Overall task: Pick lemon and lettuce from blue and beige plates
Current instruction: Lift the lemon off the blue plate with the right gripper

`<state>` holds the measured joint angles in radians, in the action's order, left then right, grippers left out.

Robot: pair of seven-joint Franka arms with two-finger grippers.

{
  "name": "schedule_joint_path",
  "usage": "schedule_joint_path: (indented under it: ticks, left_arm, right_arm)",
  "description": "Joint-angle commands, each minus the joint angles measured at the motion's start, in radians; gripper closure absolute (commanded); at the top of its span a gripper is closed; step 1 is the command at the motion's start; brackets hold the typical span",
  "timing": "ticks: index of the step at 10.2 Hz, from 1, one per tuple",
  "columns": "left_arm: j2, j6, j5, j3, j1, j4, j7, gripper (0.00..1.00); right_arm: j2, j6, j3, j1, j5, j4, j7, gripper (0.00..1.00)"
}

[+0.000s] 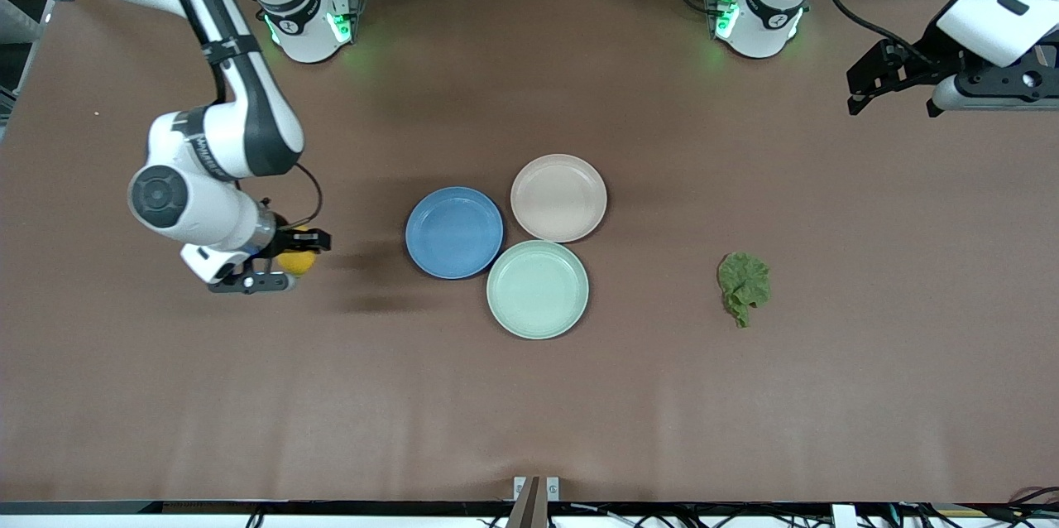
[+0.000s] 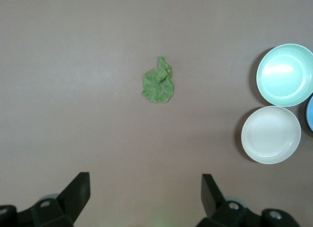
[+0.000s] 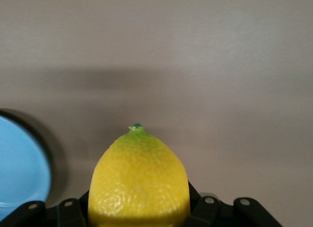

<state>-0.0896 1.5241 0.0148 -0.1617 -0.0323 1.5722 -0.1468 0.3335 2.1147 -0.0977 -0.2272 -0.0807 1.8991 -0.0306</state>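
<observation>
My right gripper (image 1: 289,264) is shut on the yellow lemon (image 1: 299,262) and holds it well above the bare table, toward the right arm's end from the blue plate (image 1: 454,232). In the right wrist view the lemon (image 3: 139,180) fills the space between the jaws, and the blue plate's rim (image 3: 19,168) shows beside it. The beige plate (image 1: 558,198) and the blue plate are empty. The lettuce (image 1: 745,286) lies on the table toward the left arm's end. My left gripper (image 1: 854,96) is open and empty, high over the table at the left arm's end. In its wrist view, the left gripper (image 2: 145,195) looks down on the lettuce (image 2: 158,85) and the beige plate (image 2: 270,134).
An empty mint-green plate (image 1: 538,289) touches the blue and beige plates and is the one nearest the front camera. It also shows in the left wrist view (image 2: 286,74). The two arm bases stand along the table's back edge.
</observation>
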Motion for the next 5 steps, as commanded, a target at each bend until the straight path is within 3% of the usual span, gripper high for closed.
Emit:
schedule_joint_path:
  ticks: [1, 5]
  left_arm:
    - [-0.001, -0.024, 0.025, 0.005, 0.008, -0.023, 0.041, 0.00]
    - [-0.001, -0.024, 0.025, 0.005, 0.009, -0.023, 0.043, 0.00]
  right_arm:
    - [-0.021, -0.007, -0.062, 0.008, 0.012, 0.011, 0.116, 0.59]
    - [0.010, 0.037, -0.096, 0.041, 0.012, 0.023, 0.176, 0.59]
